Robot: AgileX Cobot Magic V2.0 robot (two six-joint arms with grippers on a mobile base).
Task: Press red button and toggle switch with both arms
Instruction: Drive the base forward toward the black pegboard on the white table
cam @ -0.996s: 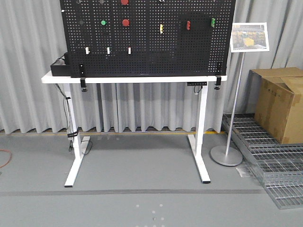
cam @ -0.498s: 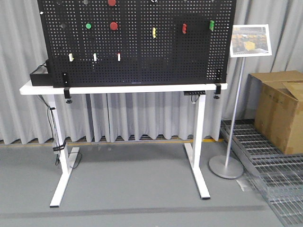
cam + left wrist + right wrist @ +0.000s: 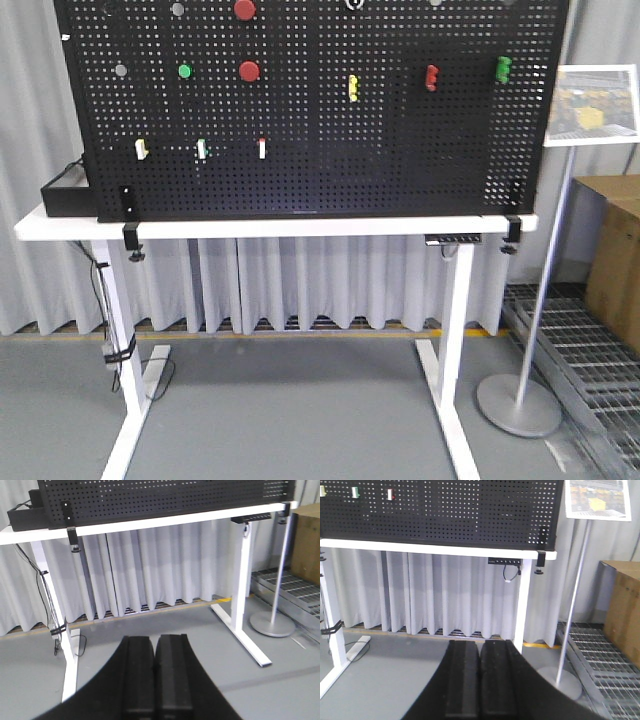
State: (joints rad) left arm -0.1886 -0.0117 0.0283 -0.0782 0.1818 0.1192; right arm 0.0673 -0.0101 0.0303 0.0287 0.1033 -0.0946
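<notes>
Two red buttons show on the black pegboard (image 3: 330,170) in the front view: one (image 3: 249,70) beside a small green button (image 3: 184,71), the other (image 3: 244,9) at the top edge. Three small pale toggle switches (image 3: 201,149) sit in a row below them. All three switches (image 3: 390,494) also appear at the top left of the right wrist view. My left gripper (image 3: 155,639) is shut and empty, low over the floor and far from the board. My right gripper (image 3: 480,642) is likewise shut and empty. Neither arm shows in the front view.
The pegboard stands on a white table (image 3: 270,227) with white legs (image 3: 455,380). Yellow (image 3: 353,87), red (image 3: 431,77) and green (image 3: 503,68) handles sit further right. A sign stand (image 3: 540,300) and cardboard box (image 3: 615,250) are at the right, with metal grating (image 3: 590,370) on the floor.
The pegboard and table have grown larger in the front view and shifted, so the base has moved closer to them. More of the board's top now shows.
</notes>
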